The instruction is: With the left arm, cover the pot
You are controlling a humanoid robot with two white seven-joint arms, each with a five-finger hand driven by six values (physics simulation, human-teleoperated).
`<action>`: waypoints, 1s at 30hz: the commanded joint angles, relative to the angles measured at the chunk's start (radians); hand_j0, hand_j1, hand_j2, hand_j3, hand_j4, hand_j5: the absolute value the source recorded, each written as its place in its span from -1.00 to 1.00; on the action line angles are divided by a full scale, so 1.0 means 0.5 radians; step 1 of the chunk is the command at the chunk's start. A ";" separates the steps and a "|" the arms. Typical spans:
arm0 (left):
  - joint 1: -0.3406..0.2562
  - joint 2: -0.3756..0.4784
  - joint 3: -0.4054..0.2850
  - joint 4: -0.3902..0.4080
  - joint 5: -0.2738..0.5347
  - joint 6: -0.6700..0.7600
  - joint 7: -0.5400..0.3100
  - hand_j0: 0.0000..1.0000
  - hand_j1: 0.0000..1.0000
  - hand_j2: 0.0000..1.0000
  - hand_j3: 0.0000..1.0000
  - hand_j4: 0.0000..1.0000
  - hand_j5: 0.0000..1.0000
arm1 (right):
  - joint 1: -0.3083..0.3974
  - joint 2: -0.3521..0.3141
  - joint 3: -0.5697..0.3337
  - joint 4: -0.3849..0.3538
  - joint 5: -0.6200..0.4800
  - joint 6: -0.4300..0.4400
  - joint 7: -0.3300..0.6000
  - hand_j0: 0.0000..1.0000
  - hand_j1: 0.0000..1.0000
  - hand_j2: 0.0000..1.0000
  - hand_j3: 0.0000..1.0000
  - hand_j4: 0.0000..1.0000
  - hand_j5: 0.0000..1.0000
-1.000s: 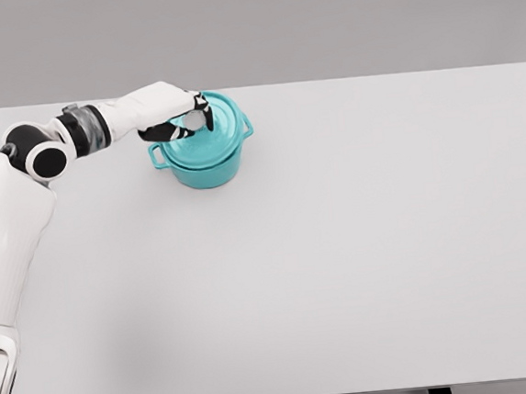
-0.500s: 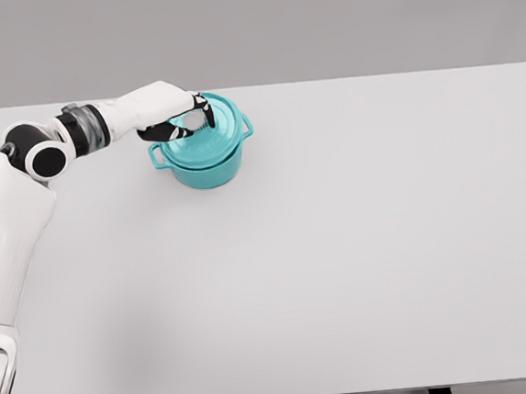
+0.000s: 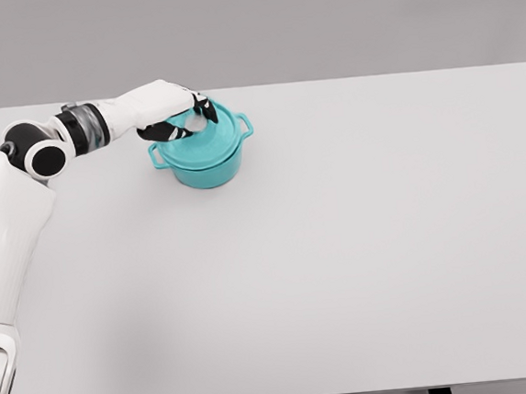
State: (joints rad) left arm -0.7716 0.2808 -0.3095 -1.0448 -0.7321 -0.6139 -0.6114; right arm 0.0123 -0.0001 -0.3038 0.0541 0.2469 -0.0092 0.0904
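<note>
Teal enamel marked the pot (image 3: pixel 202 158), which stood on the white table (image 3: pixel 341 245) in the upper left of the frame, a little left of the middle and close to the far edge. It had a small loop handle on its left side and another on its right, both the same teal. On top of it sat the lid (image 3: pixel 211 132), matching in colour, its rim lying along the rim of the pot; from this angle I could not tell whether it sat quite level all the way round. My left hand (image 3: pixel 175 112) reached in from the left edge of the frame, the white forearm running almost flat above the table, with a dark joint and a grey wrist band showing further back. My fingers (image 3: pixel 198 110) were curled down over the middle of the lid, the dark fingertips closed around its pale knob, so I was gripping the lid from above. My upper arm filled the lower left of the frame, hanging down along the left edge of the table. Behind the table stood a plain grey wall. Two dark table legs showed at the very bottom edge of the frame.
</note>
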 commanded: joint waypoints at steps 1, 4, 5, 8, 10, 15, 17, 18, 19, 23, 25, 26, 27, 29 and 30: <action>0.000 0.000 0.002 0.000 0.013 0.006 0.001 0.25 0.25 0.25 0.25 0.25 0.25 | 0.000 0.000 0.000 0.002 0.000 0.000 0.000 1.00 1.00 1.00 1.00 1.00 1.00; 0.000 0.000 0.002 0.003 0.013 0.006 0.001 0.25 0.25 0.25 0.25 0.25 0.25 | 0.000 0.000 0.000 0.002 0.000 0.000 0.000 1.00 1.00 1.00 1.00 1.00 1.00; 0.000 0.000 0.002 0.003 0.013 0.006 0.001 0.25 0.25 0.25 0.25 0.25 0.25 | 0.000 0.000 0.000 -0.001 0.000 0.000 0.000 1.00 1.00 1.00 1.00 1.00 1.00; 0.000 0.000 0.002 0.000 0.013 0.006 0.001 0.26 0.26 0.26 0.26 0.26 0.26 | 0.000 0.000 0.000 0.002 0.000 0.000 0.000 1.00 1.00 1.00 1.00 1.00 1.00; 0.000 0.000 0.002 0.003 0.013 0.006 0.001 0.26 0.26 0.26 0.26 0.26 0.26 | 0.000 0.000 0.000 0.002 0.000 0.000 0.000 1.00 1.00 1.00 1.00 1.00 1.00; 0.000 0.000 0.002 0.003 0.013 0.006 0.001 0.38 0.38 0.38 0.38 0.38 0.38 | 0.000 0.000 0.000 0.002 0.000 0.000 0.000 1.00 1.00 1.00 1.00 1.00 1.00; -0.003 0.000 0.002 0.000 0.013 0.006 0.001 0.49 0.49 0.49 0.49 0.49 0.49 | 0.000 0.000 0.000 0.002 0.000 0.000 0.000 1.00 1.00 1.00 1.00 1.00 1.00; -0.003 0.000 0.002 0.000 0.013 0.006 0.001 0.54 0.54 0.54 0.54 0.54 0.54 | 0.000 0.000 0.000 0.002 0.000 0.000 0.000 1.00 1.00 1.00 1.00 1.00 1.00; -0.003 0.000 0.002 0.000 0.013 0.006 0.001 0.58 0.58 0.58 0.58 0.58 0.58 | 0.000 0.000 0.000 0.002 0.000 0.000 0.000 1.00 1.00 1.00 1.00 1.00 1.00; -0.003 0.000 0.002 0.000 0.013 0.006 0.001 0.59 0.59 0.59 0.59 0.59 0.59 | 0.000 0.000 0.000 0.002 0.000 0.000 0.000 1.00 1.00 1.00 1.00 1.00 1.00; -0.003 0.000 0.002 0.000 0.013 0.006 0.001 0.61 0.61 0.61 0.61 0.61 0.61 | 0.000 0.000 0.000 0.002 0.000 0.000 0.000 1.00 1.00 1.00 1.00 1.00 1.00; -0.003 0.000 0.002 0.000 0.013 0.006 0.001 0.61 0.61 0.61 0.61 0.61 0.61 | 0.000 0.000 0.000 0.002 0.000 0.000 0.000 1.00 1.00 1.00 1.00 1.00 1.00; -0.003 0.000 0.002 0.000 0.013 0.006 0.001 0.63 0.63 0.63 0.63 0.63 0.63 | 0.000 0.000 0.000 -0.001 0.000 0.000 0.000 1.00 1.00 1.00 1.00 1.00 1.00; -0.003 0.000 0.002 0.000 0.013 0.006 0.001 0.70 0.70 0.70 0.70 0.70 0.70 | 0.000 0.000 0.000 -0.001 0.000 0.000 0.000 1.00 1.00 1.00 1.00 1.00 1.00; -0.003 0.000 0.002 0.000 0.013 0.006 0.001 0.74 0.74 0.74 0.74 0.74 0.74 | 0.000 0.000 0.000 0.002 0.000 0.000 0.000 1.00 1.00 1.00 1.00 1.00 1.00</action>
State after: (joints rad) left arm -0.7746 0.2804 -0.3097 -1.0443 -0.7320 -0.6138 -0.6114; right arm 0.0123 -0.0001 -0.3038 0.0544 0.2469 -0.0092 0.0904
